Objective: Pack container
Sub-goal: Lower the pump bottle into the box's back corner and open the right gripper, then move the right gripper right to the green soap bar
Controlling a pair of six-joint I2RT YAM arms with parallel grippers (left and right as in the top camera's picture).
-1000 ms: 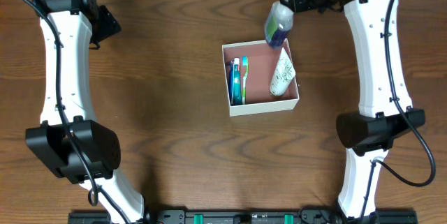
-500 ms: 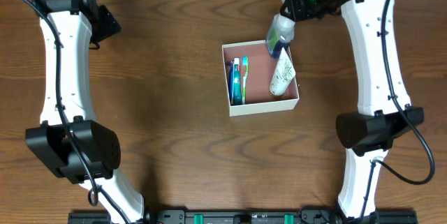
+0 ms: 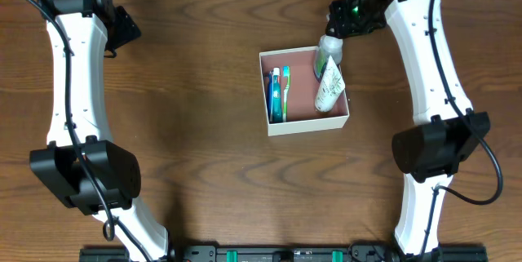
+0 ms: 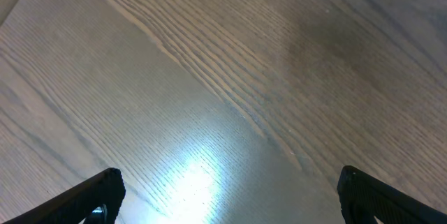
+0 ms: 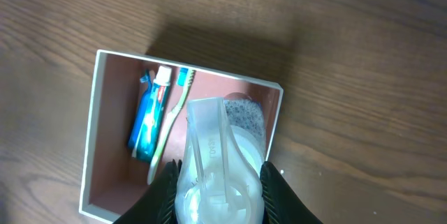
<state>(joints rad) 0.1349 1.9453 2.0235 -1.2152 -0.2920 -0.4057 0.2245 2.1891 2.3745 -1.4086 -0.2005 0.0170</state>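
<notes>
The container [image 3: 308,124], a white-walled square box with a pink inside, sits right of the table's middle. My right gripper [image 3: 334,32] is shut on a clear plastic bottle [image 3: 328,52] that hangs over the box's far right corner. In the right wrist view the bottle [image 5: 220,175] fills the space between the black fingers [image 5: 166,185], above the container [image 5: 90,147]. Inside lie a blue toothpaste tube [image 5: 148,123], a toothbrush [image 5: 172,121] and a white tube [image 3: 329,88]. My left gripper [image 3: 124,25] is open at the far left over bare wood, holding nothing [image 4: 234,199].
Brown wooden table [image 3: 204,115] all round the box. Both arm bases stand at the near edge, left [image 3: 86,176] and right [image 3: 436,152]. The table's far edge runs just behind both grippers.
My right gripper has carried the bottle from beyond the box's far edge toward me, so it now hangs over the far right corner. The left arm has not moved.
</notes>
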